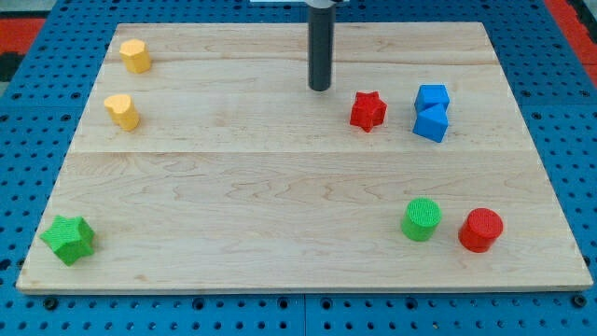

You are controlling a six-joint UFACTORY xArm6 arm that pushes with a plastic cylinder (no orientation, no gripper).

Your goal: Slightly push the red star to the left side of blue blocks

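The red star (pixel 367 110) lies on the wooden board at the view's upper right. Two blue blocks sit just to its right, touching each other: a blue cube (pixel 432 97) above and a second blue block (pixel 431 123) below it. A small gap separates the star from them. My tip (pixel 320 89) is on the board to the upper left of the red star, apart from it by about a block's width.
Two yellow blocks (pixel 135 56) (pixel 121 111) sit at the upper left. A green star (pixel 69 239) lies at the lower left. A green cylinder (pixel 421 219) and a red cylinder (pixel 480 230) stand at the lower right. A blue pegboard (pixel 28 112) surrounds the board.
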